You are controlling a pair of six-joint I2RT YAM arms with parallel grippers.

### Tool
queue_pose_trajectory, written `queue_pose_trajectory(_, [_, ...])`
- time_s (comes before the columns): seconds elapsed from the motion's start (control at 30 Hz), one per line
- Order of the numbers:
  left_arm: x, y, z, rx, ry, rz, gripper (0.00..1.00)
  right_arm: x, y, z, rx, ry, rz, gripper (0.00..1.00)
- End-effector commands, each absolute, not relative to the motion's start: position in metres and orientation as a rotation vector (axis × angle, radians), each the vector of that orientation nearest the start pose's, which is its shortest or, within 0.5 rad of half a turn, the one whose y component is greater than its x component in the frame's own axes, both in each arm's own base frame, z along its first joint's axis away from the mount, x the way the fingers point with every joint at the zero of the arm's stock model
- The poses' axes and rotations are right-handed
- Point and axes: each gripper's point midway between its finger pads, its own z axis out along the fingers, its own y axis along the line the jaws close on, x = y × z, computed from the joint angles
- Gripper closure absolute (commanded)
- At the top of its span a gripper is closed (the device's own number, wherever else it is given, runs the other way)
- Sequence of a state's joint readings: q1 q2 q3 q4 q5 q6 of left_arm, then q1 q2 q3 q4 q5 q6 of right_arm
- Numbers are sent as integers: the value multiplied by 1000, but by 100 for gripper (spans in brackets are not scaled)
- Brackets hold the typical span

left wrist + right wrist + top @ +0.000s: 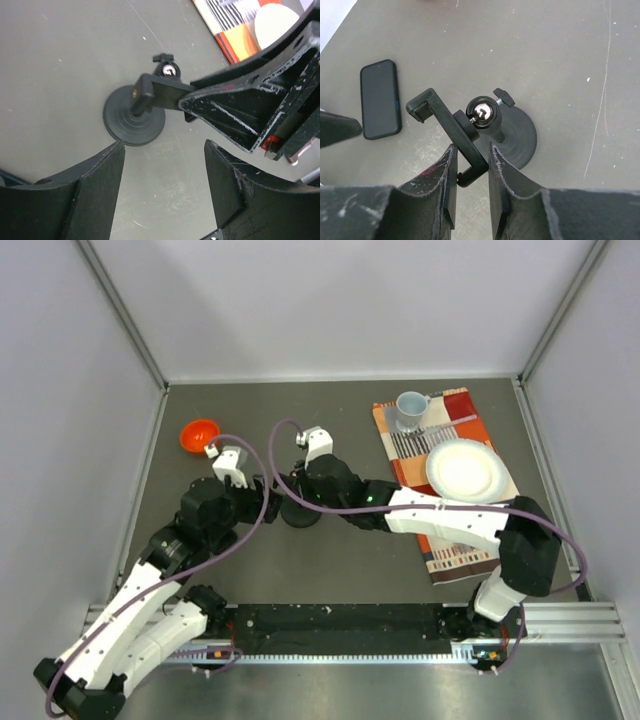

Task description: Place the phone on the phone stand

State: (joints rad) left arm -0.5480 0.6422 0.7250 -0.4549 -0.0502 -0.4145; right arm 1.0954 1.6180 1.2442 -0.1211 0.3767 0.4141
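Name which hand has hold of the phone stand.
The right hand: its fingers pinch the phone stand by its cradle arm, while the left hand hangs open short of the base, holding nothing.

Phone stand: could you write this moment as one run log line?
phone stand: upright on table, cradle gripped by right fingers | phone: flat on table beside stand, untouched | left fingers: open, empty

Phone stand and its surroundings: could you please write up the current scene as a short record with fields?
phone: lying flat on the table, apart from the stand
phone stand: upright on its disc base, cradle empty
right gripper: closed around the cradle's end
left gripper: open, empty, near the stand's base
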Motion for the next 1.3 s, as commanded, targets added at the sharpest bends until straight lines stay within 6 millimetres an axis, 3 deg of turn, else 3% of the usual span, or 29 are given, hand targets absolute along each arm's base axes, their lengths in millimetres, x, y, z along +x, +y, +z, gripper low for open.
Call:
queue_pose_trajectory(0.0, [231,-177,246,212,1936,-715,31,282,379,227,-439,1920,527,100])
queue_pose_trajectory(0.13, [235,-191,248,263,1939,-757,39,289,349,215,-633,1920,509,100])
queue_pose_trajectory(0.17, [235,-194,249,277,1937,-763,40,282,349,208,-711,1942,582,100])
queue_pose_trajectory(0.2, [236,-199,249,290,1937,-777,41,294,332,207,-690,1956,563,100])
queue_pose_trajectory(0.27, [236,-204,251,309,1933,-790,41,290,317,209,-742,1958,561,100])
queue_pose_trajectory(0.43, [239,-231,243,407,1978,-872,31,290,293,219,-682,1961,540,100])
queue_pose_trajectory(0.47, [241,-237,250,427,1969,-891,28,290,290,217,-669,1972,530,100])
queue_pose_trajectory(0.5, [245,-243,242,443,2002,-897,28,290,287,214,-652,1993,517,100])
queue_pose_trajectory(0.6, [256,-250,245,427,2002,-881,29,293,284,212,-573,2024,512,100])
queue_pose_trajectory(0.73, [269,-258,251,447,1982,-774,38,293,281,215,-507,2054,522,50])
queue_pose_trajectory(0.83, [276,-260,249,477,1975,-640,40,287,276,213,-491,2089,516,33])
queue_pose_trajectory(0.9, [284,-257,244,469,1979,-558,40,283,269,218,-450,2091,514,28])
queue_pose_trajectory(1.07, [289,-274,236,488,1978,-590,43,275,246,237,-144,2061,585,27])
queue_pose_trajectory(1.1, [292,-275,234,488,1975,-584,45,269,244,229,-103,2071,610,27])
queue_pose_trajectory(1.17, [298,-281,230,507,1972,-567,50,261,240,247,-72,1997,690,28])
queue_pose_trajectory(1.27, [307,-283,226,515,1970,-493,55,251,235,246,-60,1974,733,30])
